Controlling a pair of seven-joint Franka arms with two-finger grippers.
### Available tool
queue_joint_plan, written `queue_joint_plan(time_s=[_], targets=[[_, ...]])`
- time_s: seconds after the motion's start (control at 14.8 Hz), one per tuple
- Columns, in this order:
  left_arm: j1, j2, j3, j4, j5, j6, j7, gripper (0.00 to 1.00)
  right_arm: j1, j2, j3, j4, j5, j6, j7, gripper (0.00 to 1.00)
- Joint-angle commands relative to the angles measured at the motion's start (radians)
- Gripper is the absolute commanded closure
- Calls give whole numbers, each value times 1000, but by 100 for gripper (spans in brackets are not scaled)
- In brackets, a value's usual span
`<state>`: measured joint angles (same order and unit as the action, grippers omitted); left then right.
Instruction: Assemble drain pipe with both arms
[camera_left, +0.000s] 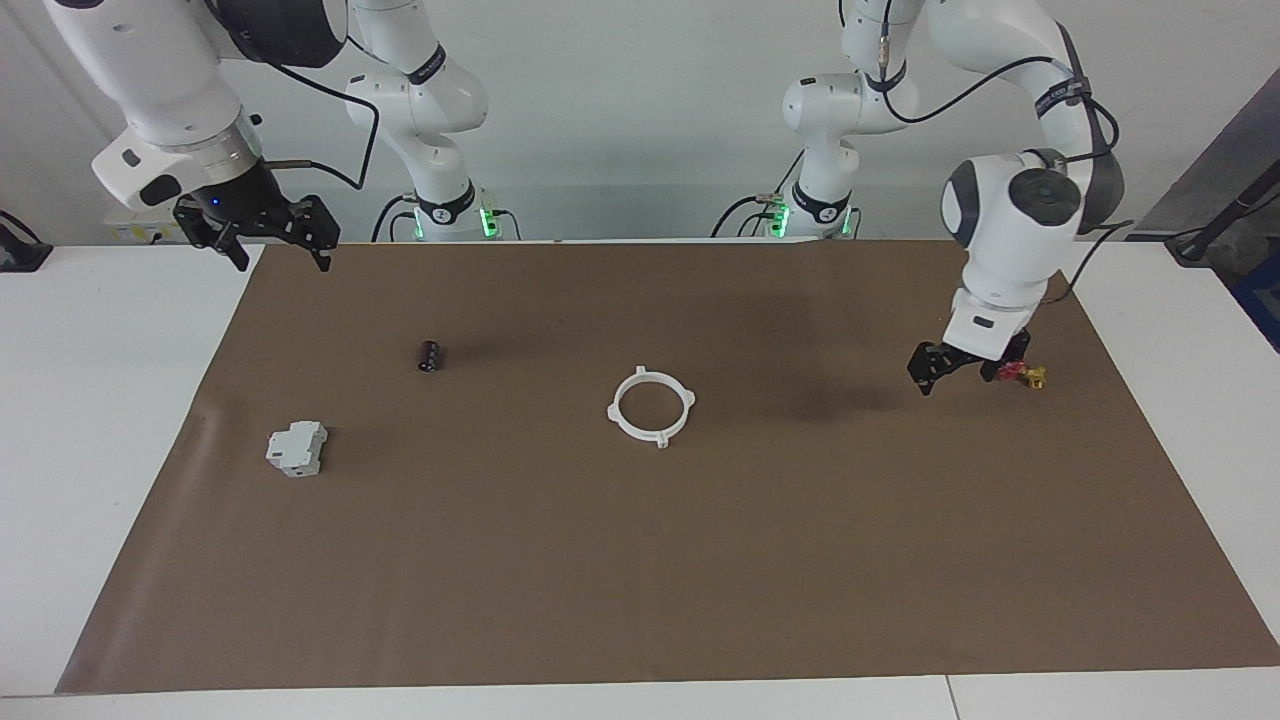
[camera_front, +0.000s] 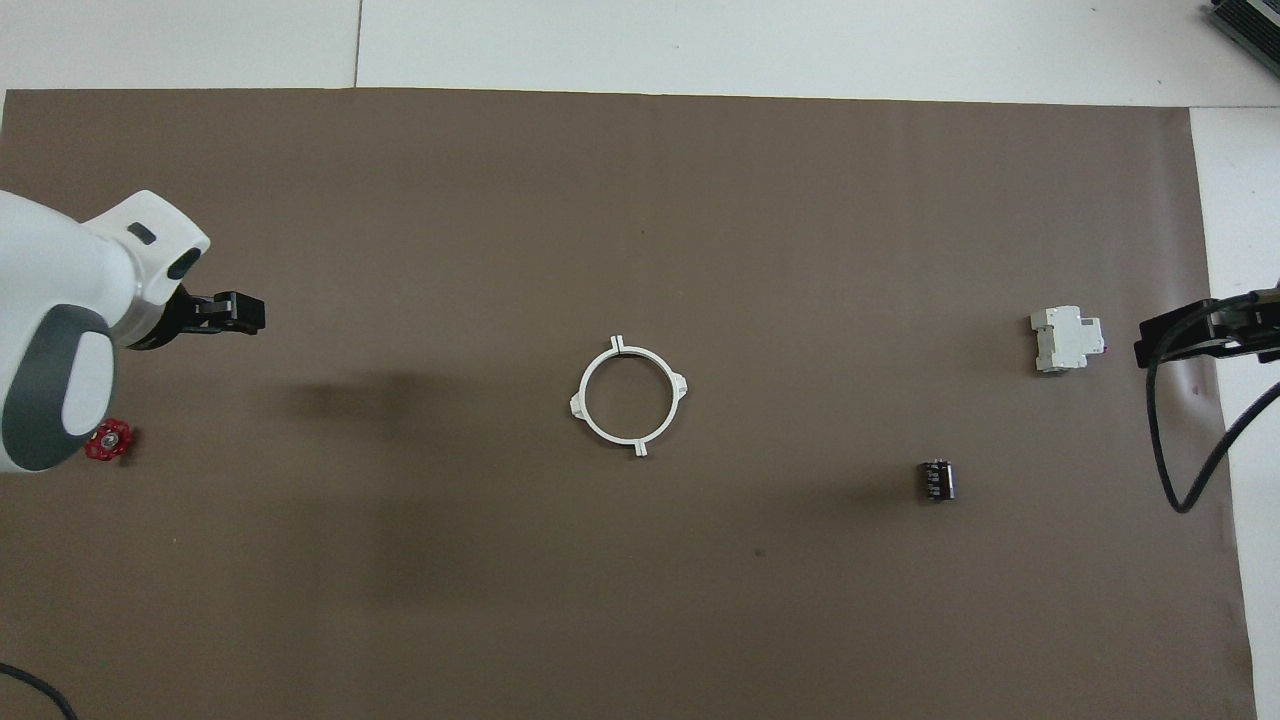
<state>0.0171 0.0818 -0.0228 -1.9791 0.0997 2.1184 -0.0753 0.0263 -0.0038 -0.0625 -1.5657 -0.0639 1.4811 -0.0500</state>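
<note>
The drain pipe is lying flat in the middle of the brown mat that is covering the surface, its two white half-circle arcs meeting as a closed ring with four small tabs sticking outward. Nothing is touching it. Judging by that closed ring, the joining step looks done and the arms are standing clear; any next move would call only for checking that the arc ends are seating flush, which cannot be told from here.

The left gripper is hanging low over the mat toward the left arm's end of the surface, just beside a small red valve handle, jaws apart and holding nothing. The right gripper is waiting high over the mat's edge at the right arm's end, jaws also apart and empty. A grey-white circuit breaker and a small black cylinder are sitting well apart from the ring.
</note>
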Motion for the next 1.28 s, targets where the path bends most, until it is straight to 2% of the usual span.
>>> queue_joint_plan(time_s=[0.0, 0.2, 0.47, 0.61, 0.81, 1.21], targets=[[107, -17, -9, 8, -109, -18, 222, 0, -9, -2, 3, 0, 4, 1, -27, 0], [123, -22, -9, 20, -124, -44, 252, 0, -9, -2, 3, 0, 4, 1, -27, 0], [110, -34, -14, 227, -126, -320, 238, 0, -9, -2, 3, 0, 4, 1, -27, 0], [106, -63, -23, 281, -127, -411, 230, 0, -9, -4, 3, 0, 4, 1, -27, 0], [84, -63, -66, 367, -143, -514, 141, 0, -9, -2, 3, 0, 4, 1, -27, 0], [37, -62, -91, 416, -103, -557, 117, 0, -9, -2, 3, 0, 4, 1, -27, 0]])
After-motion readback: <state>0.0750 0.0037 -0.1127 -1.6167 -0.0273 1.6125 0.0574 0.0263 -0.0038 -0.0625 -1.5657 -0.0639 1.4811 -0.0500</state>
